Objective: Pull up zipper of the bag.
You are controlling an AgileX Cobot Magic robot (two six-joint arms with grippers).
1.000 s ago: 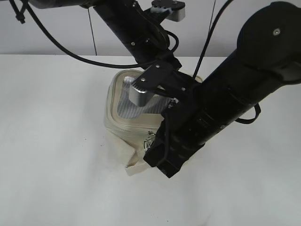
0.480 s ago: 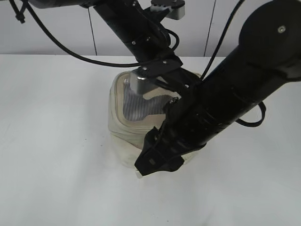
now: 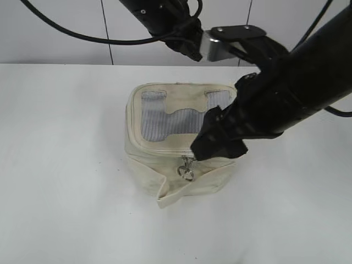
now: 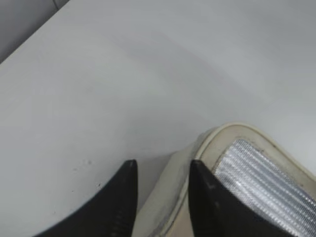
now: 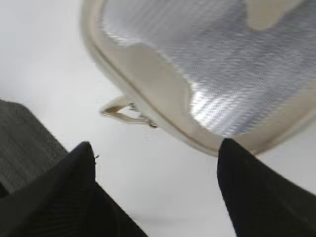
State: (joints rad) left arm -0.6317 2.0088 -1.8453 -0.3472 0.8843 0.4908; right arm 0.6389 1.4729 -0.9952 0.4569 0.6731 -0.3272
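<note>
white tabletop [image 3: 66, 165] under everything, grey wall panels at twelve o'clock. the bag [image 3: 148, 159] sits mid-table, a boxy cream leatherette pouch with a grey mesh window [image 3: 159, 124] on top; its contents are hidden. the zipper [image 3: 165, 149] rims the lid, with silver pulls [image 3: 187, 168] dangling at six o'clock. left gripper [image 4: 160, 197] hangs released over the bag's rim; right gripper [image 5: 153, 187] spread wide above, empty.
</note>
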